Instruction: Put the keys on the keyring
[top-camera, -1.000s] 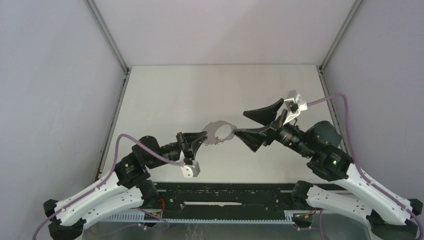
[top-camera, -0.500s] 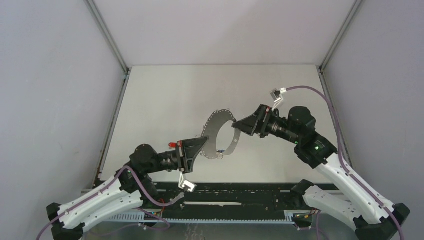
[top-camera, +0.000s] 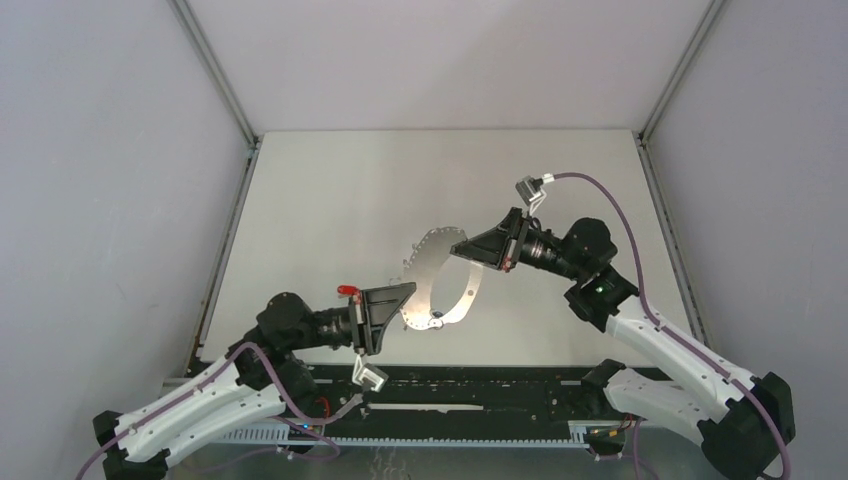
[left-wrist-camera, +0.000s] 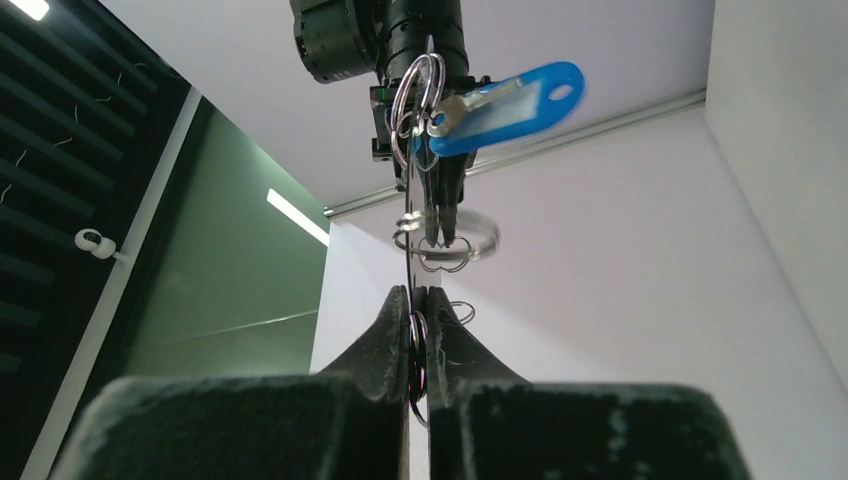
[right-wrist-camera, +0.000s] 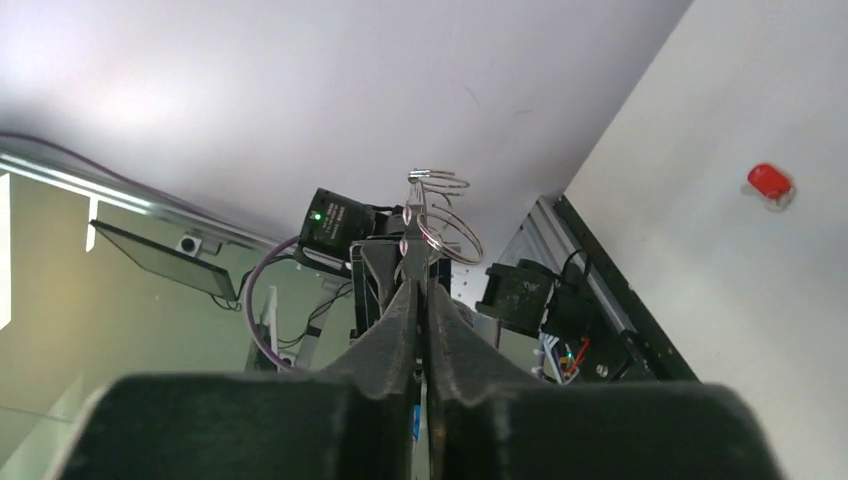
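Large thin grey metal keyring (top-camera: 418, 265) aloft; left pincer (top-camera: 405, 298) clamped on near rim, right pincer (top-camera: 458, 249) clamped on far rim. Blue-headed key (left-wrist-camera: 500, 105) hangs at ring; red-headed key (top-camera: 348, 289) on desk (top-camera: 330, 200).

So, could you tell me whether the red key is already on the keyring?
No, the red key lies alone on the table, well apart from the keyring held in the air.

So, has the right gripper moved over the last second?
Yes. The right gripper has shifted left, away from the table's right edge, and its fingers have closed on the large thin grey metal ring.
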